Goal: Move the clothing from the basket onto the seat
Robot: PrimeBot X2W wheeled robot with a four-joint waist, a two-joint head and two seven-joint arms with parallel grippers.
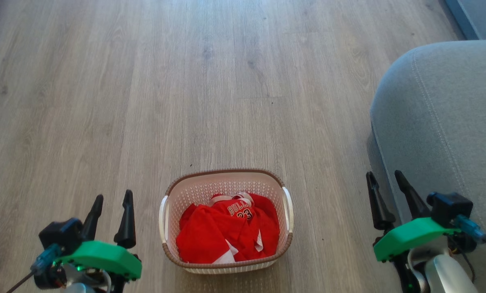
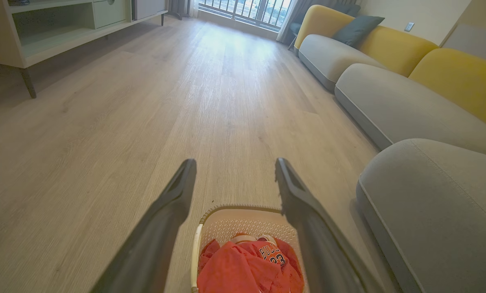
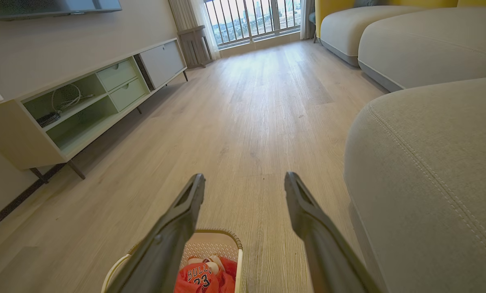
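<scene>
Basket (image 1: 226,185) is set on the floor (image 1: 226,81), between the grippers and low in the head view. Its long axis is judged side to side, handle to handle. Clothing (image 1: 222,236) is heaped inside and nothing has been lifted yet.

Left gripper (image 1: 114,195) is seen just left of the basket with its jaws spread wide and empty. Right gripper (image 1: 384,174) is likewise wide and empty, farther off, at the seat's (image 1: 442,122) near edge. The left arm is judged nearer for the grab, with the seat lying to the right.

Clothing is bright red, crumpled, white-trimmed, with "BULLS 23" lettering facing up near the basket's far wall.
</scene>
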